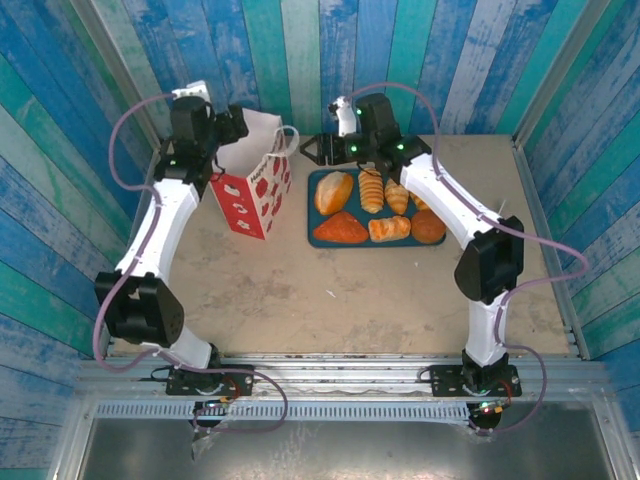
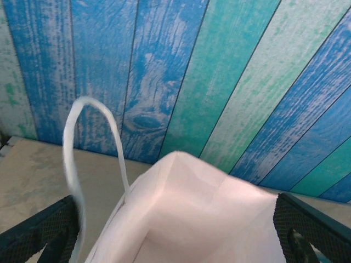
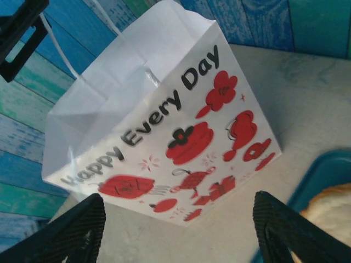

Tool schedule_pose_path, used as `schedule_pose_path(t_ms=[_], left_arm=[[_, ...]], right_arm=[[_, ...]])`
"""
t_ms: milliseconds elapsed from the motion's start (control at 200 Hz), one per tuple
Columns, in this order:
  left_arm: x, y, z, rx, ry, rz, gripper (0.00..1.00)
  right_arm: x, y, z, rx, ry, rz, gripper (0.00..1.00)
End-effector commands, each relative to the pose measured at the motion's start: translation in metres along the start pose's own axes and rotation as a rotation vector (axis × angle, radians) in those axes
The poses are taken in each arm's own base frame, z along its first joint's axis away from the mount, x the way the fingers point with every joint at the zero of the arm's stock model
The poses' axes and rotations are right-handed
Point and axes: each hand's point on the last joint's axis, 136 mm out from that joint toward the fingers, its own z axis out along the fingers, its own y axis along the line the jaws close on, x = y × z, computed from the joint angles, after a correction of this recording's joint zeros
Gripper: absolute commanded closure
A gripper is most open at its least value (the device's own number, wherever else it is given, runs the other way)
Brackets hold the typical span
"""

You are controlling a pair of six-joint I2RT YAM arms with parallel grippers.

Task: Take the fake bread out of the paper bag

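With left hand (image 2: 175, 235) spread wide astride the paper bag (image 1: 255, 180) at upper left, right hand (image 3: 175, 230) wide beside it, and fake bread (image 1: 375, 205) on the blue tray (image 1: 318, 238) at centre, withdraw clear of the cord handle (image 2: 74, 159) to avoid snagging and toppling the bag.

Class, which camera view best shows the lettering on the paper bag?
Right wrist: the bag faces it, so "Happy Every Day" reads whole. The top view shows it small, with a red side visible. The left wrist view shows its white inside and a handle.
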Motion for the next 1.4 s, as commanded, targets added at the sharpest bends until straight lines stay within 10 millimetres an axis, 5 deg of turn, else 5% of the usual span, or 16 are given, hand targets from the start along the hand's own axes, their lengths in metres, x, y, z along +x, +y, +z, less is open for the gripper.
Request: schedule_pose_path(t_ms=[0, 185, 331, 471, 616, 781, 1027, 1167, 1392], left_arm=[[-0.046, 0.007, -0.068, -0.039, -0.153, -0.003, 0.06], [-0.055, 0.018, -0.12, -0.064, -0.234, -0.025, 0.06], [-0.043, 0.035, -0.15, -0.117, -0.269, -0.049, 0.06], [0.0, 0.049, -0.163, -0.108, -0.282, -0.084, 0.06], [0.085, 0.088, -0.152, -0.2, -0.261, -0.117, 0.06], [0.146, 0.122, -0.142, -0.304, -0.282, -0.112, 0.06], [0.198, 0.133, -0.115, -0.316, -0.223, 0.024, 0.06], [0.213, 0.125, -0.104, -0.254, -0.216, 0.103, 0.06], [0.208, 0.108, -0.084, -0.177, -0.243, 0.198, 0.06]], right_arm=[[-0.033, 0.024, -0.057, 0.06, -0.106, -0.171, 0.16], [-0.04, 0.012, -0.121, 0.287, -0.212, -0.31, 0.09], [-0.023, -0.057, -0.197, 0.761, -0.325, -0.354, 0.0], [0.035, -0.143, -0.269, 1.115, -0.346, -0.274, 0.0], [0.121, -0.225, -0.314, 1.258, -0.293, -0.088, 0.0], [0.177, -0.262, -0.316, 1.222, -0.309, -0.063, 0.0], [0.202, -0.262, -0.276, 1.032, -0.325, -0.112, 0.01], [0.206, -0.26, -0.259, 0.952, -0.331, -0.163, 0.02], [0.194, -0.254, -0.236, 0.849, -0.359, -0.243, 0.03]])
